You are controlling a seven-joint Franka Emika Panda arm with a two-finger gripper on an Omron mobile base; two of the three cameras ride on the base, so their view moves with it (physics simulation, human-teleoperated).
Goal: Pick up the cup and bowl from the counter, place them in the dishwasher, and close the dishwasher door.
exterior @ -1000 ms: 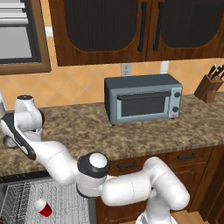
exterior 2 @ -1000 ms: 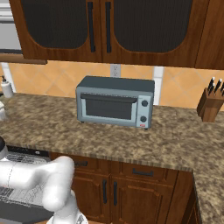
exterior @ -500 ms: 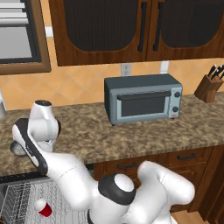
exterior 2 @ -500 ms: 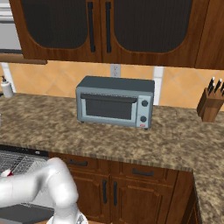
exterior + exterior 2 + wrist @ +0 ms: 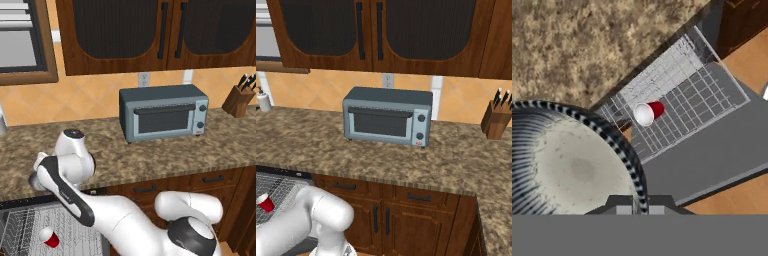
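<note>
Bowl [image 5: 569, 160]: grey, ribbed metallic wall, pale speckled inside; rim pinched between the jaws, bowl spreading up and left of them in the hand view.

Cup [image 5: 648, 112]: red, white rim, standing upright on the white wire rack of the dishwasher [image 5: 677, 107], well beyond the jaws.

Dishwasher door [image 5: 712, 150]: flat grey, dropped open.

Counter [image 5: 577, 45]: speckled granite, behind the bowl.

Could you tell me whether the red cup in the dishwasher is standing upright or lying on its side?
Upright: the cup stands on the white rack, its pale mouth facing up.
</note>
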